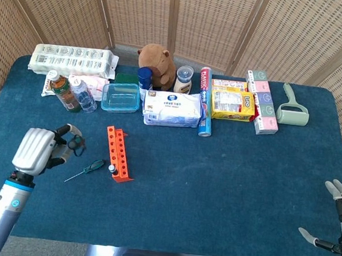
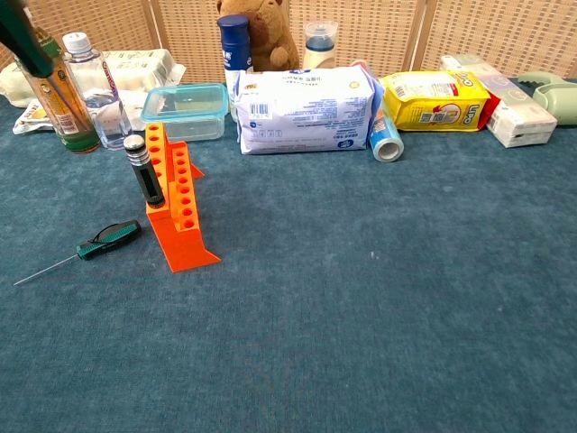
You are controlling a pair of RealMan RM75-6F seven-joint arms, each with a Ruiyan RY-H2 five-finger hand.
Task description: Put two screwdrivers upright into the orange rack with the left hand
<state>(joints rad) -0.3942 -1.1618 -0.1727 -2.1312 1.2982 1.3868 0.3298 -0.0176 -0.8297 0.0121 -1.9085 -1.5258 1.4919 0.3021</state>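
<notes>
The orange rack (image 1: 118, 154) (image 2: 180, 213) stands left of the table's middle. A black-handled screwdriver (image 2: 141, 170) (image 1: 111, 169) stands upright in its near end. A green-handled screwdriver (image 1: 87, 169) (image 2: 97, 242) lies flat on the cloth just left of the rack. My left hand (image 1: 36, 149) hovers further left and grips another green-handled screwdriver (image 1: 75, 145); in the chest view only its tilted handle (image 2: 27, 50) shows at the top left corner. My right hand (image 1: 340, 220) is at the table's near right corner, fingers apart and holding nothing.
Behind the rack are two bottles (image 2: 88, 90), a clear lidded box (image 1: 121, 97), a white wipes pack (image 1: 173, 108), a plush toy (image 1: 156, 62), a yellow bag (image 1: 230, 104) and a lint roller (image 1: 293, 108). Blue cloth (image 1: 226, 189) covers the table.
</notes>
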